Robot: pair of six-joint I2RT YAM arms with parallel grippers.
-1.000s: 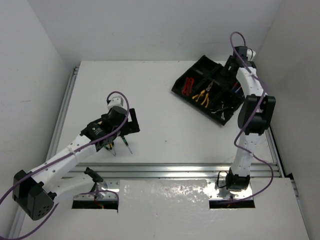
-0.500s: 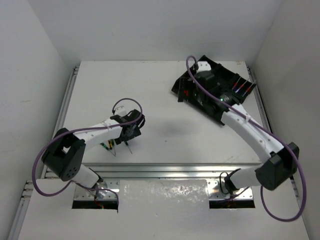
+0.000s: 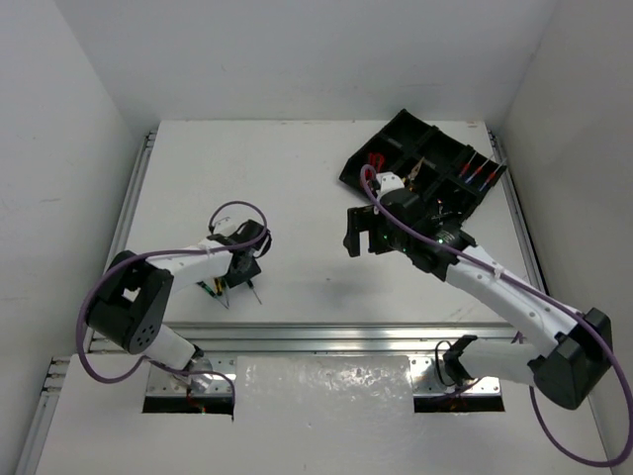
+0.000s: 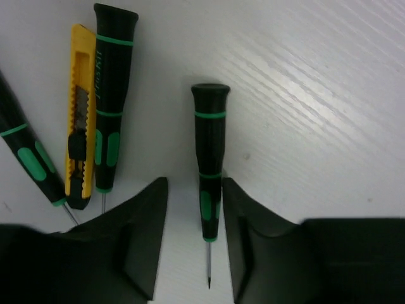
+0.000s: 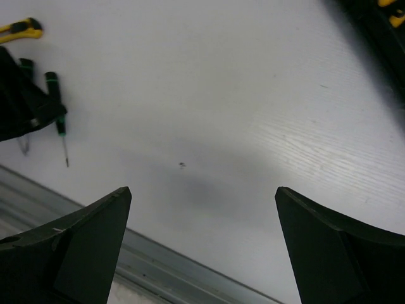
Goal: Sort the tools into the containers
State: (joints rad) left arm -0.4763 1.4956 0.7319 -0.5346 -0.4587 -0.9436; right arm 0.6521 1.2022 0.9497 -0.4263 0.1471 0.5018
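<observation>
Left wrist view is the one to look at. The left end effector (image 4: 195,190) is down on the tabletop (image 4: 316,88), jaws apart and straddling a black screwdriver with green bands (image 4: 210,139). Nothing's clamped yet. A sliver of white shows between one finger (image 4: 142,234) and the handle, while the other finger looks just beside it or barely touching, hard to call.

If I were doing this pinch, I'd want the handle centred so it doesn't get shoved sideways. I'd also squeeze on the fat lower grip where the jaws sit now, not on the thin shaft. Watch the neighbours too: a second green-banded screwdriver (image 4: 112,95) and a yellow utility knife (image 4: 81,114) lie just beside it.

The top external view gives what that one can't. The black tray (image 3: 404,121) sits well apart at the far right corner, with red-handled pliers (image 3: 376,159) inside, so I'd guess it's a long carry. The right end effector (image 3: 358,233) hangs between the two. The right wrist view shows it spread wide with nothing in it, just bare tabletop below. From up top you can't read the left jaw gap at all.
</observation>
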